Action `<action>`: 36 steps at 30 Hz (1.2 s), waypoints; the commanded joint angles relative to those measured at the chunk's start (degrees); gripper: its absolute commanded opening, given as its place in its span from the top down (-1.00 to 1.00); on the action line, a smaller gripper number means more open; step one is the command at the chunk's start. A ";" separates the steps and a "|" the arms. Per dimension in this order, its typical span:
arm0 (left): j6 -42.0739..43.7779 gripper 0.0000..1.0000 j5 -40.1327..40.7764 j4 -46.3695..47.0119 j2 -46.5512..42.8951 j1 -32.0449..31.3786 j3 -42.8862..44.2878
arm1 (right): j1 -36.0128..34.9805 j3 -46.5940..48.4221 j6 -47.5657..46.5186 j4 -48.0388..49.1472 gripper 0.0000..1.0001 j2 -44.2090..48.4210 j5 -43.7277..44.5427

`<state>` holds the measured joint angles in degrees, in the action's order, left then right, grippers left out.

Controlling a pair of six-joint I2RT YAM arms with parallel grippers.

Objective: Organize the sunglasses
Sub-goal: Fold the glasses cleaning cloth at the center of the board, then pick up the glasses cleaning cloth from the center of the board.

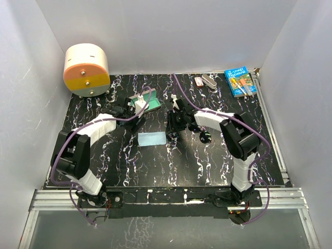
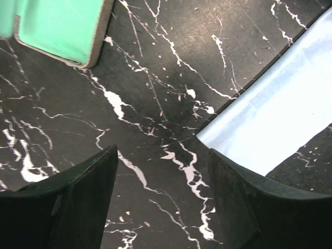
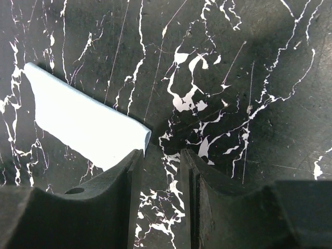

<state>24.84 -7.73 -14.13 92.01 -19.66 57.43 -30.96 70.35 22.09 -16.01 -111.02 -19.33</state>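
Note:
The grey-brown case (image 1: 146, 102) lies open at the back with its teal lining up; its corner shows in the left wrist view (image 2: 62, 28). The light-blue cloth (image 1: 152, 139) lies flat in front of it and shows in both wrist views (image 2: 270, 119) (image 3: 83, 124). A small glossy black shape (image 1: 204, 136) under my right forearm looks like the sunglasses; neither wrist view shows them. My left gripper (image 1: 136, 121) (image 2: 163, 155) is wide open and empty between case and cloth. My right gripper (image 1: 172, 133) (image 3: 161, 155) is narrowly open and empty at the cloth's right corner.
A round cream-and-orange container (image 1: 86, 70) stands at the back left. A blue book (image 1: 240, 82) and small grey items (image 1: 205, 81) lie at the back right. White walls enclose the black marbled table (image 1: 171, 166) on three sides.

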 commanded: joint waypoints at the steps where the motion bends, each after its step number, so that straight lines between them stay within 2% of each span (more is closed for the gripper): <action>1: -1.55 -0.38 -3.44 -1.52 0.62 -0.26 0.90 | 0.11 3.05 -1.08 1.88 0.21 -0.96 -0.32; 20: -5.41 -0.46 -6.79 -1.63 5.29 0.65 1.08 | -2.44 3.35 -0.07 1.95 0.19 -4.17 -0.49; 36: -6.95 -0.41 -8.67 -1.45 10.17 1.02 3.68 | -2.47 3.17 1.15 1.42 0.22 -5.25 1.30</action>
<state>18.50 -13.82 -14.15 100.49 -18.96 59.24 -33.06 72.99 23.38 -14.37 -113.86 -20.75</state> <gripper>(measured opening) 0.725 0.396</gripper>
